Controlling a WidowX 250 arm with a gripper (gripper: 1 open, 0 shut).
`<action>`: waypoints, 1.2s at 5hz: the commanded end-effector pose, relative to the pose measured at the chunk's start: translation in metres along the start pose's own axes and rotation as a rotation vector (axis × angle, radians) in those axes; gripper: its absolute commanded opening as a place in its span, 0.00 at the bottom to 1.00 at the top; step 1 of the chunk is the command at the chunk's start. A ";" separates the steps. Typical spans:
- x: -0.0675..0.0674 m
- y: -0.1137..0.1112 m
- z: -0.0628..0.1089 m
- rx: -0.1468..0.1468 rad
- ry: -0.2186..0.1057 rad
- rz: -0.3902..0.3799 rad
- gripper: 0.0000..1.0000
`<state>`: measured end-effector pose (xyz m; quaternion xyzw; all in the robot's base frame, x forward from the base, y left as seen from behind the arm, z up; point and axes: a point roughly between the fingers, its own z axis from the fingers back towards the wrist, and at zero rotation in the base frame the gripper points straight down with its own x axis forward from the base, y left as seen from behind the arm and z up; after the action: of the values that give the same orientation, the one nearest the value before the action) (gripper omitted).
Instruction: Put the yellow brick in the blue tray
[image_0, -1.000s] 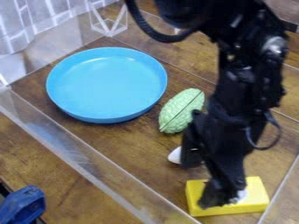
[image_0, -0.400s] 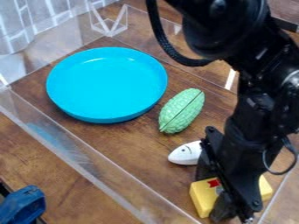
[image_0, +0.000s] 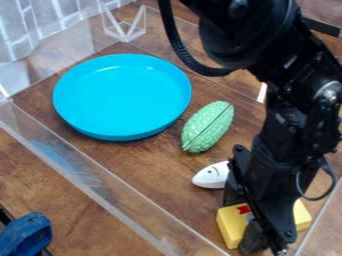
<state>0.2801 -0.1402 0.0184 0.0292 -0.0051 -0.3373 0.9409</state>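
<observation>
The yellow brick lies on the wooden table at the lower right, with a red label showing on its left part. My black gripper points straight down onto it. The jaws are closed in on the brick's sides and hide its middle. The blue tray, a wide round dish, sits empty at the upper left, well away from the gripper.
A green ribbed oval toy lies between the tray and the brick. A white fish-shaped toy sits just left of the gripper. A clear plastic wall runs along the near left side, with a blue object outside it.
The jaws have closed in on the yellow brick. The brick's red label, hidden by the gripper before, now shows. The hand has moved a little to the right and nearer the camera.
</observation>
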 end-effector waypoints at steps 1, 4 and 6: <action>-0.006 0.014 0.004 0.007 -0.015 0.037 0.00; -0.011 0.027 0.009 0.006 -0.029 0.022 0.00; -0.028 0.037 0.008 -0.013 -0.065 0.007 0.00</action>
<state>0.2778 -0.0983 0.0195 0.0116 -0.0148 -0.3398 0.9403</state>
